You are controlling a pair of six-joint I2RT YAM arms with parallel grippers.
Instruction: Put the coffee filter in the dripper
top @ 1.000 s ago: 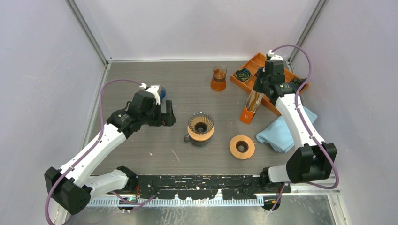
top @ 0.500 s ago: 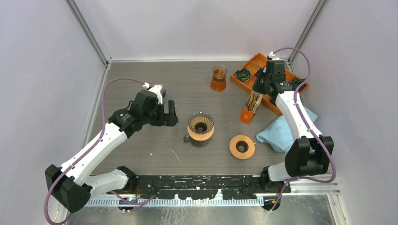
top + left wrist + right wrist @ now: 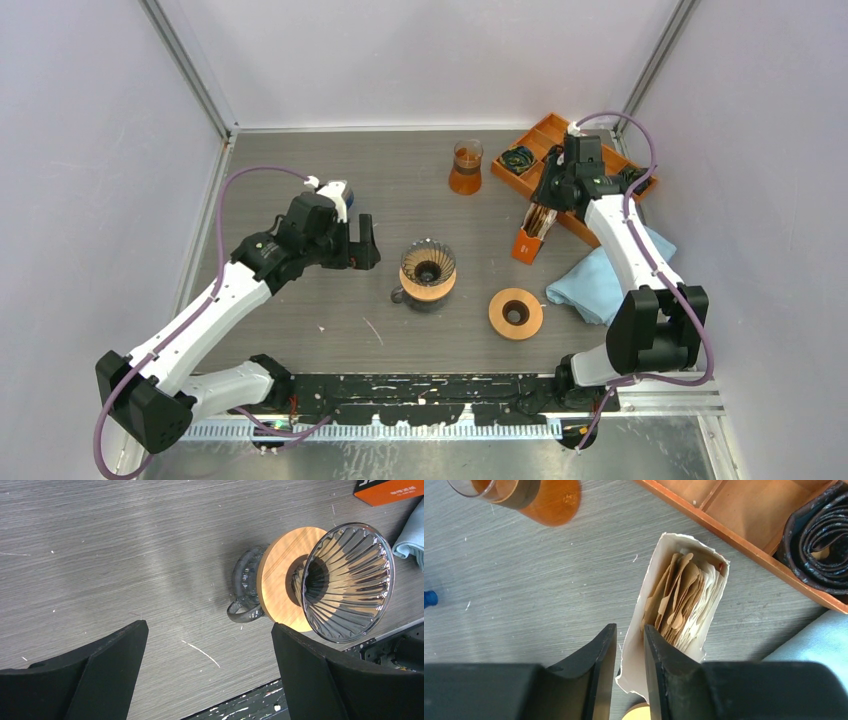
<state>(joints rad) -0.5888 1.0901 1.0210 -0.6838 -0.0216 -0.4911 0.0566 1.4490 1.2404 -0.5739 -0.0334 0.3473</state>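
The glass dripper with a wooden collar stands mid-table, empty; in the left wrist view it lies at the upper right. My left gripper is open and empty just left of it, jaws wide apart. The brown paper filters stand packed in a torn white-and-orange box leaning beside the tray. My right gripper hovers over the box's open top, its jaws a narrow gap apart. One finger is outside the box's left wall, the other over the filters' edge. It holds nothing that I can see.
An orange divided tray at the back right holds a black coil. A glass beaker of amber liquid stands left of it. A wooden ring and a blue cloth lie at the front right.
My left gripper turned and shifted a little toward the dripper, then stayed still. My right wrist moved slightly down over the filter box's open top.
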